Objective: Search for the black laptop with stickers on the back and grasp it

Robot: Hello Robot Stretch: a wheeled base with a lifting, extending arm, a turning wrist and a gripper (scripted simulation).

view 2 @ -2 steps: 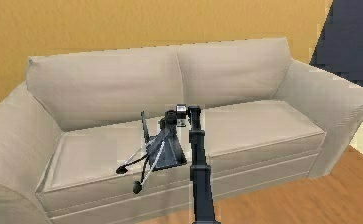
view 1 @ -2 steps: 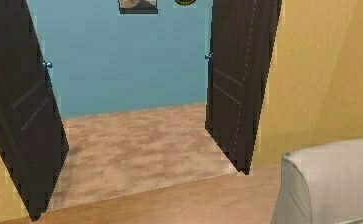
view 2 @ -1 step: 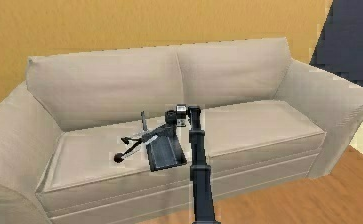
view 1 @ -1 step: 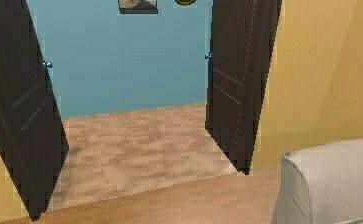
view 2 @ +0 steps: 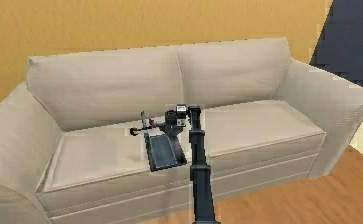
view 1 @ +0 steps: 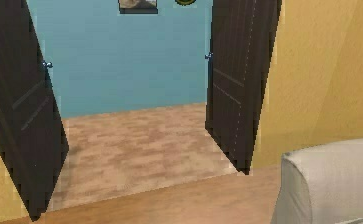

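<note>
showing one gripper (view 2: 143,127), one black laptop (view 2: 164,152), one beige sofa (view 2: 99,80)

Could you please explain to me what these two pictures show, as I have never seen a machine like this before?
This is a wheeled robot with one arm, working in a simulated house. One picture looks ahead from the robot: two dark doors stand open onto a room with a blue wall, and a pale sofa arm shows at the bottom right. The other picture looks out to the side on which the arm reaches. The dark bar is the arm, with the gripper at its end, seen against a beige sofa. A dark flat slab, perhaps the laptop, lies on the seat by the gripper, so I cannot tell whether anything is held.
</note>
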